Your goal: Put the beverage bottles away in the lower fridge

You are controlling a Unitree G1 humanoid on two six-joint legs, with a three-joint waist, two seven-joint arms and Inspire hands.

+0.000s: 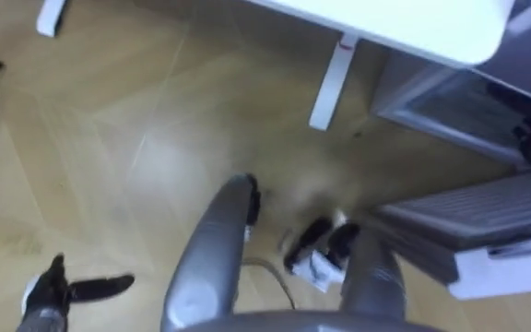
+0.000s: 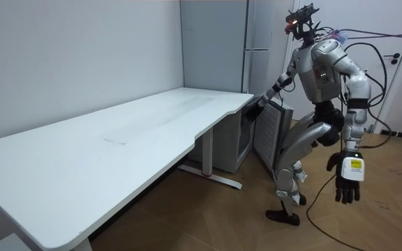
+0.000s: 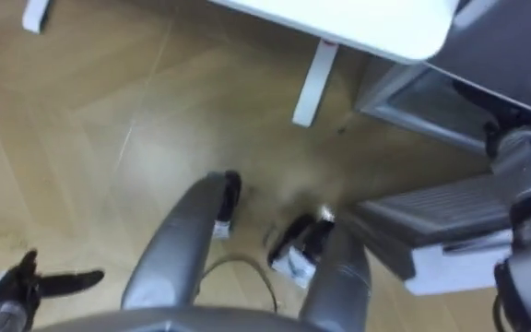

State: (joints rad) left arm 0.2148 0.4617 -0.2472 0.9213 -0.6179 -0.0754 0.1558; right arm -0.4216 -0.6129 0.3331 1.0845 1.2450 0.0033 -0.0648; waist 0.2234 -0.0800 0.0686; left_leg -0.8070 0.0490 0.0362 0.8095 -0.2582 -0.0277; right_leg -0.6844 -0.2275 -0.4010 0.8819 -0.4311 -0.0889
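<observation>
The right hand [image 2: 257, 110] sits at the lower fridge's opening, off the door; its fingers are open. The left hand [image 1: 58, 290] hangs empty, fingers relaxed. The drinks' place cannot be told.

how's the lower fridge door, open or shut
Open: the door stands out from the lower fridge beside the table, with the right hand at the fridge's opening.

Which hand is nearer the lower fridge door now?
Right. The right hand is at the lower fridge's opening; the left hand hangs at the robot's side, well clear.
</observation>
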